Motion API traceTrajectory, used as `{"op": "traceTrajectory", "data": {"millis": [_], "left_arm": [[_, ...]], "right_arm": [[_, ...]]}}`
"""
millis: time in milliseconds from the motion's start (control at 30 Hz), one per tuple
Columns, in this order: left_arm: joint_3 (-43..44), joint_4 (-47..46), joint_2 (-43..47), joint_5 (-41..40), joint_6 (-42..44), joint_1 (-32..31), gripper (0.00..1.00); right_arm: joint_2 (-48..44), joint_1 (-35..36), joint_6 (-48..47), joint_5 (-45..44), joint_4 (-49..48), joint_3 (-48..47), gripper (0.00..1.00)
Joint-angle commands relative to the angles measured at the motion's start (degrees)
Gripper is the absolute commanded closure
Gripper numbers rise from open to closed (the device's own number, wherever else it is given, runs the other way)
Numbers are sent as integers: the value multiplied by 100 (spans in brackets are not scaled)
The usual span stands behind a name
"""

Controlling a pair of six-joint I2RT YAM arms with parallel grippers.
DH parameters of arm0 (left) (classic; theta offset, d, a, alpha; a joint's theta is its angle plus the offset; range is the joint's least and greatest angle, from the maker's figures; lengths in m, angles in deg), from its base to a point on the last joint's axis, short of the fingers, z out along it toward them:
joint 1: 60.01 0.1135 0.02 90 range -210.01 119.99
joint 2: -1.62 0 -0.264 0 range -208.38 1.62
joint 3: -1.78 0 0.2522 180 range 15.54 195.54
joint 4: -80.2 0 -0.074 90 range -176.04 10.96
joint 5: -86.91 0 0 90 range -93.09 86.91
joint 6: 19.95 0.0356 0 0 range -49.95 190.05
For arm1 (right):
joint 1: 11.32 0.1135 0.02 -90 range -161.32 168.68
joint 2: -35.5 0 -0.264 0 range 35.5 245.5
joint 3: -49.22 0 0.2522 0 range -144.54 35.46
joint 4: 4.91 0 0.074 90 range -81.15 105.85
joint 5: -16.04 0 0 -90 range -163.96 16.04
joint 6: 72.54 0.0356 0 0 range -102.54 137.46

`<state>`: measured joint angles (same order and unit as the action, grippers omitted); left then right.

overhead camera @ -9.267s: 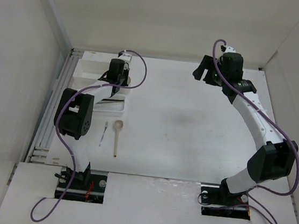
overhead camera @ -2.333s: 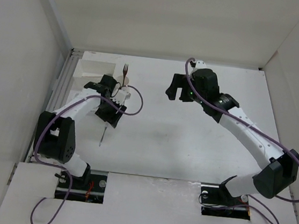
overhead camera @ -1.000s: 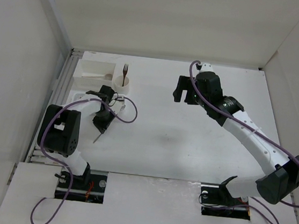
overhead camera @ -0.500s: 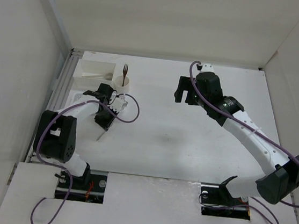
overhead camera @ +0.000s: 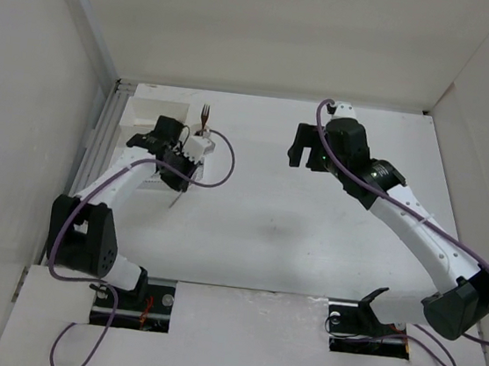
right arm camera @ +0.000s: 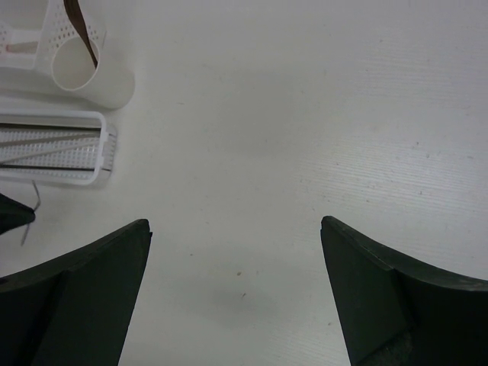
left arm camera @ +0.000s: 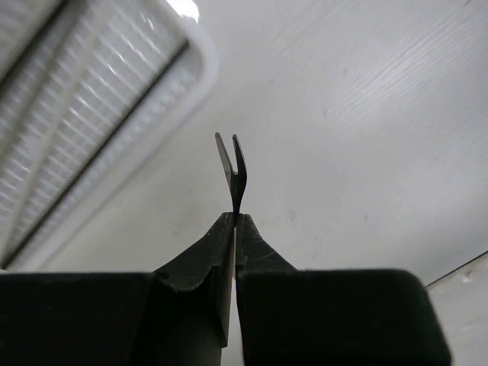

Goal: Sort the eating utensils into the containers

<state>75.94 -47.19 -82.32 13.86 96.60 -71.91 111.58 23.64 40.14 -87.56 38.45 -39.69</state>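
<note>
My left gripper (overhead camera: 176, 180) is shut on the small thin metal fork (overhead camera: 175, 199), held clear of the table. In the left wrist view the fork's tines (left arm camera: 232, 164) stick out past the closed gripper (left arm camera: 235, 218), beside the ribbed tray (left arm camera: 91, 114). The tray (overhead camera: 136, 171) is mostly under my left arm in the top view. The round cream cup (overhead camera: 203, 142) holds the brown wooden fork (overhead camera: 205, 112). The rectangular box (overhead camera: 147, 107) stands to the left of it. My right gripper (overhead camera: 309, 158) is open and empty above the table's middle, its jaws wide apart in its wrist view (right arm camera: 235, 221).
The right wrist view shows the cup (right arm camera: 88, 76), the tray (right arm camera: 53, 149) and a corner of the box (right arm camera: 19, 49) at its upper left. A slotted rail (overhead camera: 97, 157) runs along the table's left edge, with white walls on three sides.
My left gripper has lifted the metal fork off the table and carried it back toward the tray and cup. My right arm has shifted a short way over the table.
</note>
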Motion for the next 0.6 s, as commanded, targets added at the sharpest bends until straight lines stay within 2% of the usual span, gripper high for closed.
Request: {"op": "traceTrajectory", "data": {"millis": [0,67,100,167,200,267,433,567], "left_arm": [[682,-235,624,729,123,-23,100],[938,-701,747,784,-148,-23,100],[938,-1312,817,784,-324,-23,100],[991,-1966,818,854,-667,48,100],[991,-2665,714,854,-781,48,100],[930,-3346,555,713,-1140,117,100],[930,-5339,-357,441,-1757,293,100],[982,-6185,-948,222,-1899,408,100]], "right_arm": [[-181,28,0,-55,-200,-17,2],[-181,28,0,-54,-253,-17,2],[-111,28,0,-54,-323,-17,2],[-41,-24,-61,7,-377,-95,2],[56,-24,-114,68,-377,-96,2],[170,-138,-175,148,-438,-297,2],[644,-349,-351,367,-438,-728,2],[970,-508,-536,482,-307,-1132,2]]}}
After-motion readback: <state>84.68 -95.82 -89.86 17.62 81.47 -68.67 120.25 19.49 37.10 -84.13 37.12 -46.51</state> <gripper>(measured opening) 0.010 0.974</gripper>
